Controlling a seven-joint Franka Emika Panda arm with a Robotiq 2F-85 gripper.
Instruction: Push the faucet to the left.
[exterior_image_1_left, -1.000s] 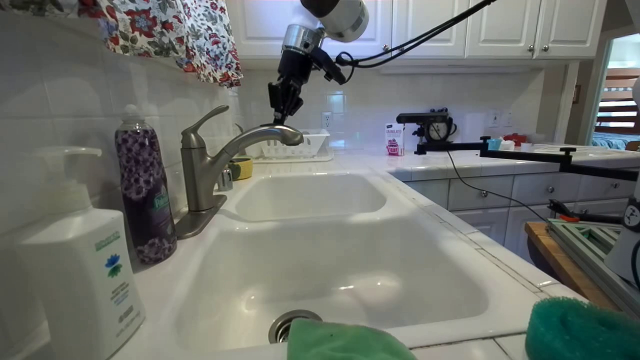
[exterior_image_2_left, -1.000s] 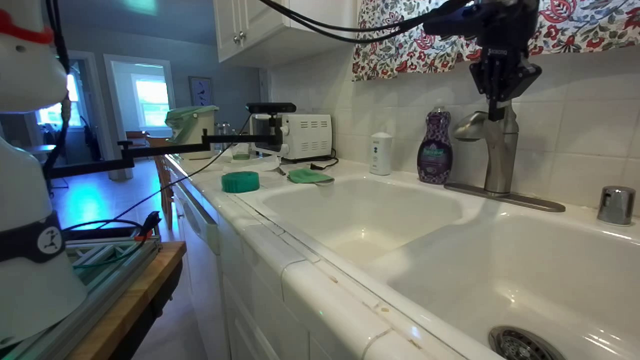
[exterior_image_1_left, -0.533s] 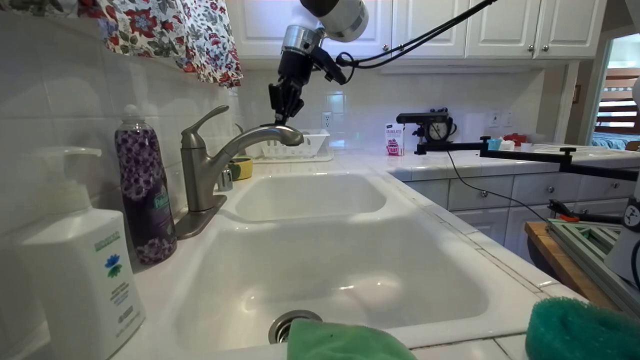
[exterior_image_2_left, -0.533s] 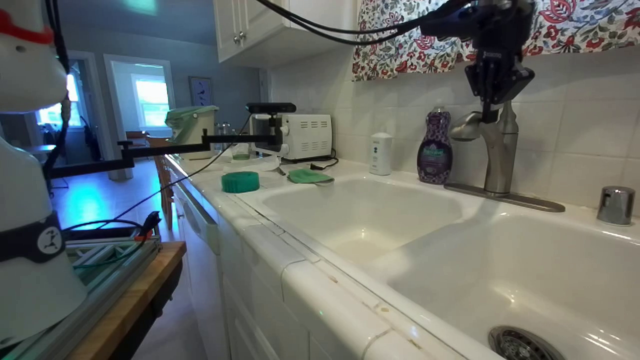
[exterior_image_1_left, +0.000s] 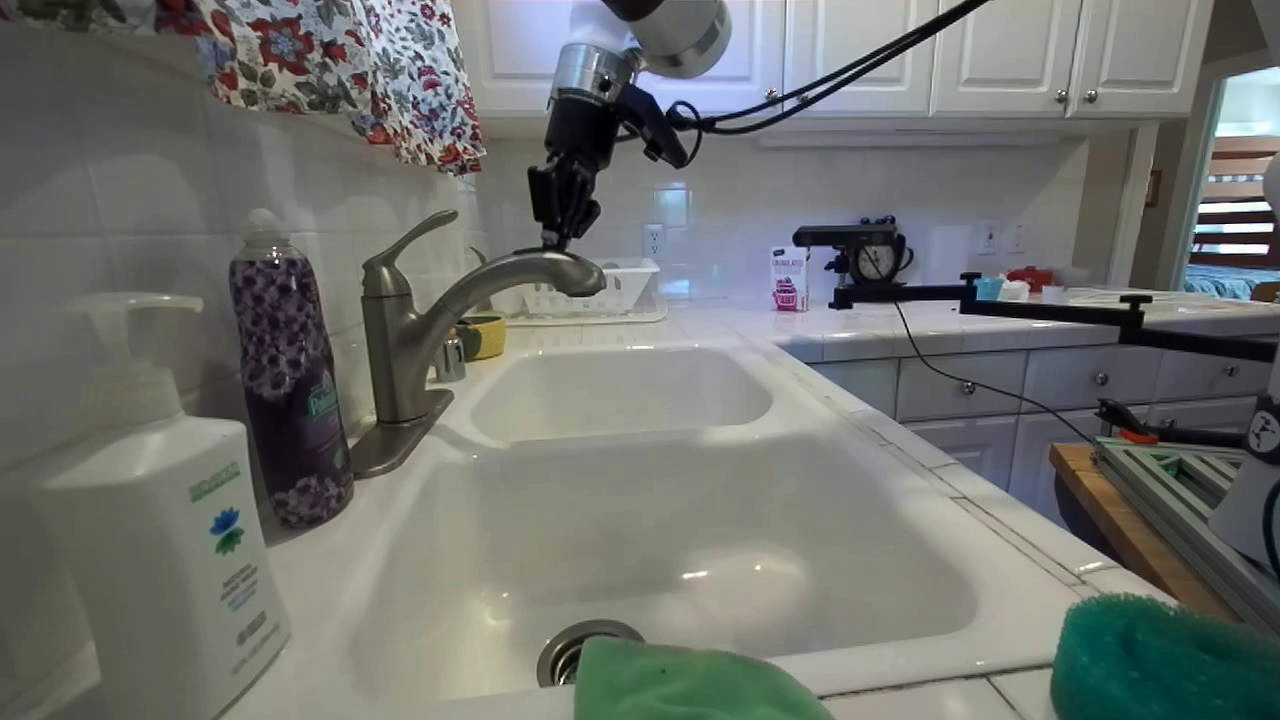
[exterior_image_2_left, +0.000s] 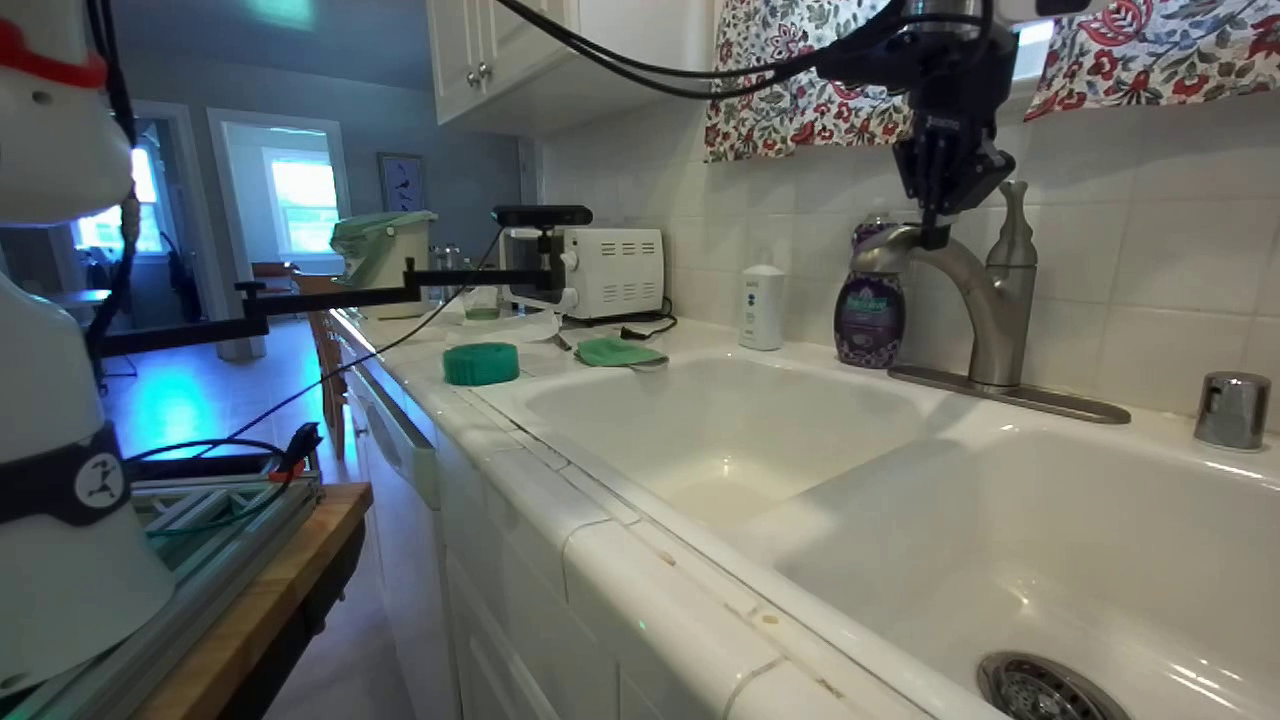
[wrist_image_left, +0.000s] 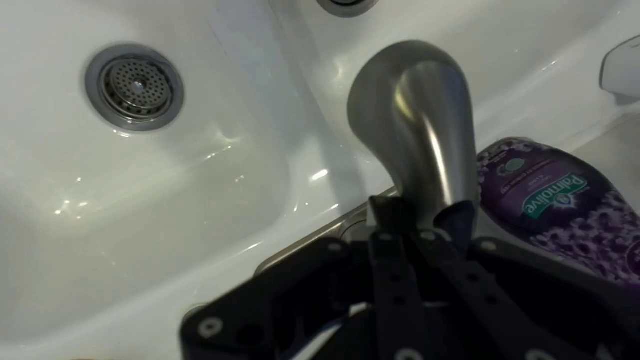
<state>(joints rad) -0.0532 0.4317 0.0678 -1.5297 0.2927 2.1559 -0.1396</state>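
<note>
A kitchen in somebody's home.
Beneath the claw (exterior_image_2_left: 935, 236) lies a white double-bowl sink (exterior_image_1_left: 660, 480) with a brushed-metal faucet (exterior_image_1_left: 400, 350); near the claw stands a Palmolive bottle (wrist_image_left: 555, 195). Beyond the claw, in an exterior view, are a dish rack (exterior_image_1_left: 628, 287), tiled counter (exterior_image_1_left: 720, 320) and white wall cabinets (exterior_image_1_left: 1010, 60). Higher than the claw hangs a floral valance (exterior_image_2_left: 780, 125). Well apart from the claw, through a doorway (exterior_image_1_left: 1203, 180), is what may be a bed (exterior_image_1_left: 1232, 279).

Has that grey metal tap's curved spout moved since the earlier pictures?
Yes: in an exterior view, the curved grey metal spout has swung toward the picture's left and now hides part of the unmoved purple floral bottle.
</note>
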